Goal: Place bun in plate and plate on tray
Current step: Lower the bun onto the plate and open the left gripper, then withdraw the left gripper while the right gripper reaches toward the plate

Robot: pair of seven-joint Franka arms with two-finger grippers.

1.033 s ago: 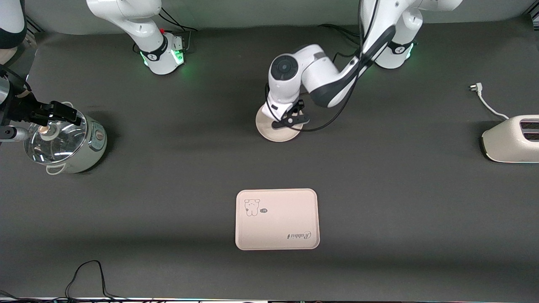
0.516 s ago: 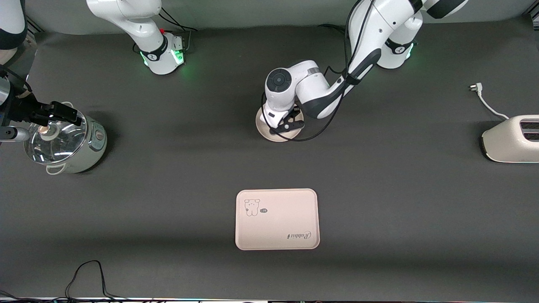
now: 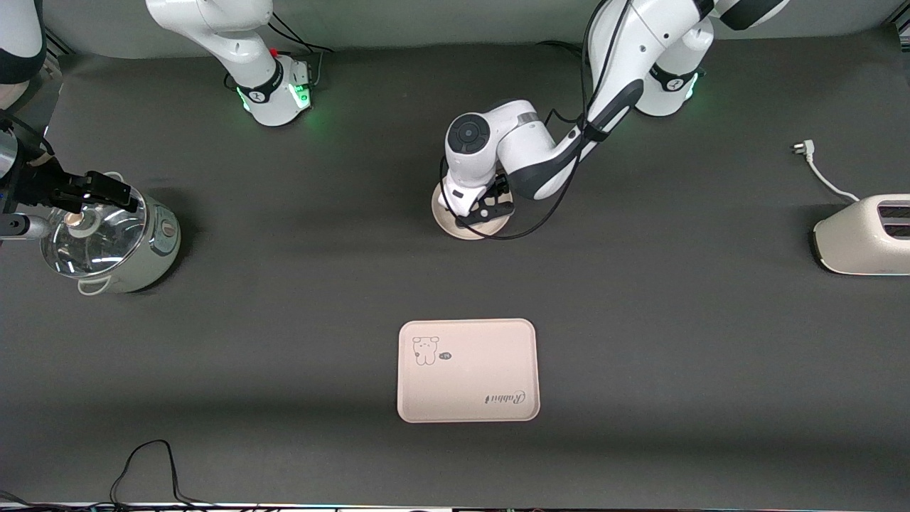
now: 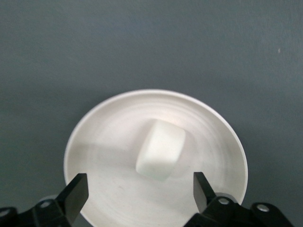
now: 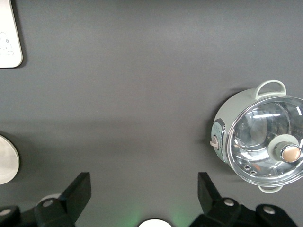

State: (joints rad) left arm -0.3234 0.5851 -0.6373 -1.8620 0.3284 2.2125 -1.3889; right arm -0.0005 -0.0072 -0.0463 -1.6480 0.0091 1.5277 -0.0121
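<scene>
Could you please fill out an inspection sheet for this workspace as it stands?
Surface: dark mat.
Job's things: bun lies in plate; tray bare, nearer the camera than the plate.
Clutter: lidded pot at right arm's end; toaster on left arm's side.
Grippers: left gripper open over plate; right gripper open, waiting above the mat.
Cables: toaster cord; black cable at mat's near edge.
Surroundings: nothing seen.
</scene>
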